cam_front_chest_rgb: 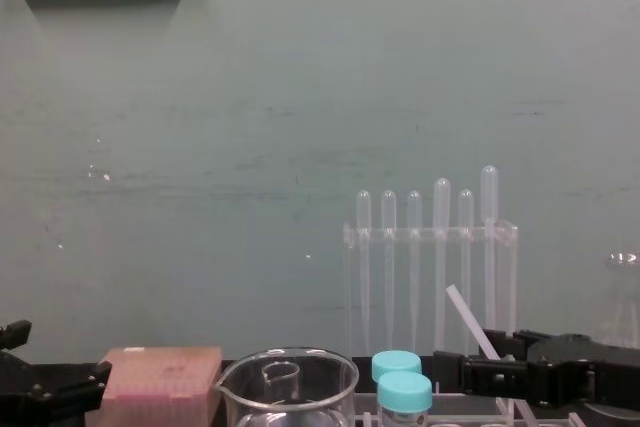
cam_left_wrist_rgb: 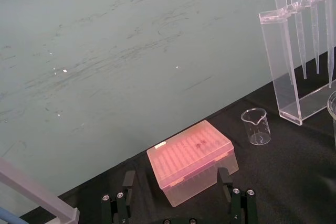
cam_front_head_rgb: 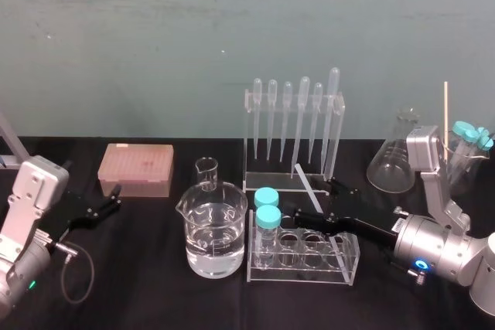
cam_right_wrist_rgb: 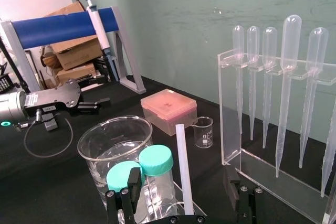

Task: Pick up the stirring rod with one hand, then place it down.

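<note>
The stirring rod (cam_front_head_rgb: 306, 184) is a thin translucent-white stick, tilted, between the pipette rack and the test tube rack; its lower end shows below my right gripper, in the test tube rack. My right gripper (cam_front_head_rgb: 319, 200) is open around it. In the right wrist view the stirring rod (cam_right_wrist_rgb: 184, 171) rises between the fingers (cam_right_wrist_rgb: 125, 199), which stand wide apart and clear of it. From the chest the stirring rod (cam_front_chest_rgb: 470, 321) slants up just above the right gripper (cam_front_chest_rgb: 485, 371). My left gripper (cam_front_head_rgb: 113, 202) is parked at the far left, open and empty (cam_left_wrist_rgb: 178, 205), facing the pink box.
A beaker of water (cam_front_head_rgb: 213, 229) and a small beaker (cam_front_head_rgb: 206, 169) stand left of the test tube rack (cam_front_head_rgb: 340, 256), which holds two blue-capped tubes (cam_front_head_rgb: 267, 210). The pipette rack (cam_front_head_rgb: 294, 125) is behind. The pink tip box (cam_front_head_rgb: 135, 169) sits back left, a conical flask (cam_front_head_rgb: 396, 156) back right.
</note>
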Controlling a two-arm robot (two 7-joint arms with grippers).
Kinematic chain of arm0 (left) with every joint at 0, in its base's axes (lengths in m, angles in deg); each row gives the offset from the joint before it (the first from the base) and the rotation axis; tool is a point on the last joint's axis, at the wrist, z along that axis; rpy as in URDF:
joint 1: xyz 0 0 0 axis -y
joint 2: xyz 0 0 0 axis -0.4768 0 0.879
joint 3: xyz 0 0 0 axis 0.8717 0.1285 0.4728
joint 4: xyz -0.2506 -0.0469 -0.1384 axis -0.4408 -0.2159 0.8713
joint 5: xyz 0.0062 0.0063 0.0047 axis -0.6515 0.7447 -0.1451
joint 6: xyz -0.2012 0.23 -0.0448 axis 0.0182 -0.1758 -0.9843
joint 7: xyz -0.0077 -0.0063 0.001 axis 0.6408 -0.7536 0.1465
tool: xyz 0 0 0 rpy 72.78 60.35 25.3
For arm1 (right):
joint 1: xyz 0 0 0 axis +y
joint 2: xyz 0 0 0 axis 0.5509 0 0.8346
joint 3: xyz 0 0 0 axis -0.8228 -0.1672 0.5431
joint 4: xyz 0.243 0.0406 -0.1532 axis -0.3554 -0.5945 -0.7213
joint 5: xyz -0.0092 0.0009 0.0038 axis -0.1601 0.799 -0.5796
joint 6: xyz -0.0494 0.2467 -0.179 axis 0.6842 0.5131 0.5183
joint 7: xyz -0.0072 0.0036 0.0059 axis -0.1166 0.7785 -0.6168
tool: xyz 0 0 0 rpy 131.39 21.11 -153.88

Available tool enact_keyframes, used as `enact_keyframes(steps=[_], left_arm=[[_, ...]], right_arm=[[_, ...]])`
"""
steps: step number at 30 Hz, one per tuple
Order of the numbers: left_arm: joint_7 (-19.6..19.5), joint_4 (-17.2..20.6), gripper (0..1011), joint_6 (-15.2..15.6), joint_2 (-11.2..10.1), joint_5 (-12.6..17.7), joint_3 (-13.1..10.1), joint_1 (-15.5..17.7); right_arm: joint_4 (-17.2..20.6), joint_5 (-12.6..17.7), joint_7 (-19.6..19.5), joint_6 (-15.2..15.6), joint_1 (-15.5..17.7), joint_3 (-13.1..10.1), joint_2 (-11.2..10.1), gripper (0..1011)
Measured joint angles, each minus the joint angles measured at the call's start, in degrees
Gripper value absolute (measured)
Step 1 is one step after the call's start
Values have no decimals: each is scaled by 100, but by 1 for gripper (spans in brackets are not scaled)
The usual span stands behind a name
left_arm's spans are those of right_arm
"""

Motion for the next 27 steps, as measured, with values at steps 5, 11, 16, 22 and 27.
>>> enact_keyframes(steps=[5,11,16,22,27], left_arm=[[0,0,1000,0,0,0,0,0],[0,0,1000,0,0,0,0,0],[0,0,1000,0,0,0,0,0],[0,0,1000,0,0,0,0,0],[0,0,1000,0,0,0,0,0]], right_arm=[[8,-1,3,-9,2,-1,-3,1003],[16,-1,8,-22,5,-1,-6,947],[18,-1,12,-28,8,-1,-9,838],[22,-1,13,-33,10,-1,-12,651],[25,-1,13,-37,10,-1,-13,466]])
